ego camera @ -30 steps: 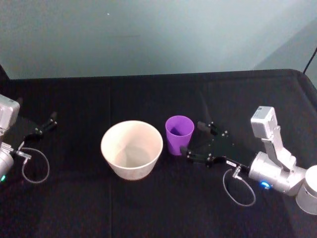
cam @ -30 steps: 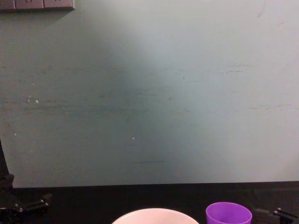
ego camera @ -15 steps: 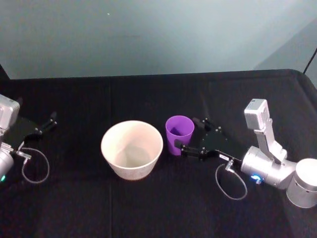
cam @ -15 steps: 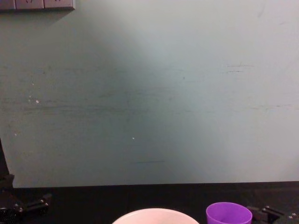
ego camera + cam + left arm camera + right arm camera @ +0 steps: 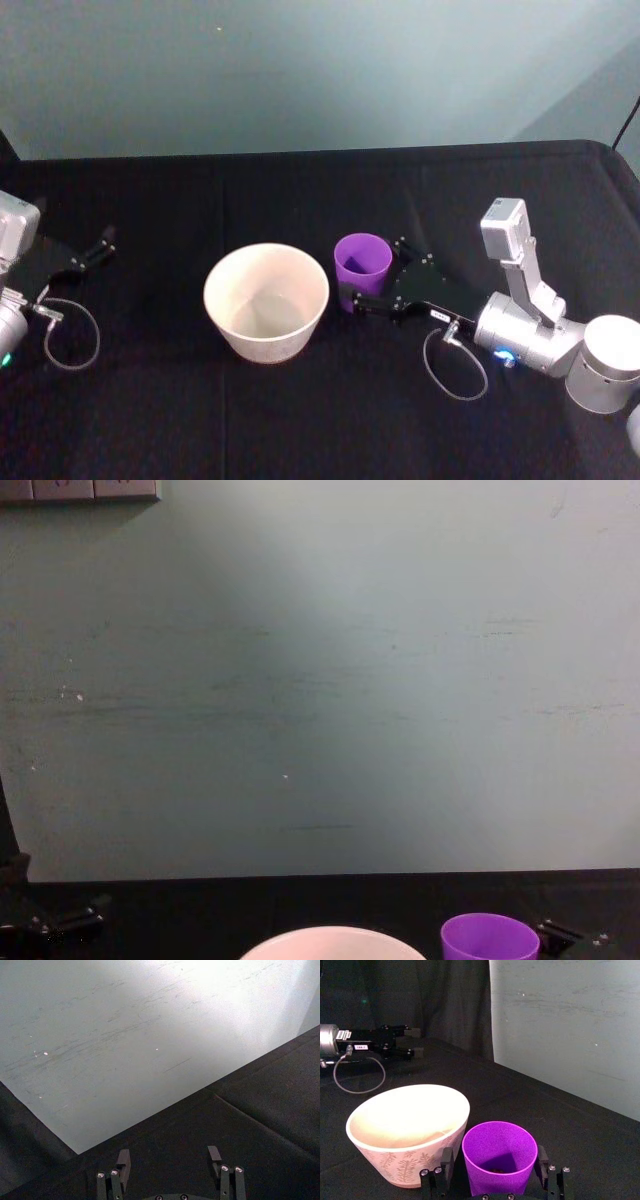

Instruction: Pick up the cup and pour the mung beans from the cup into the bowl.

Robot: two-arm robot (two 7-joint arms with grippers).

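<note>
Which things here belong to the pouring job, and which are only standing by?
For the job:
- cup, upright, with the open right gripper around it
- bowl, beside the cup
- mung beans, barely visible at the cup's bottom

Standing by:
- left gripper, open, parked at the table's left side
- table
- wall sockets

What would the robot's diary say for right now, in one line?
right gripper: open, fingers either side of cup | cup: upright, beside bowl | left gripper: open, parked far left
</note>
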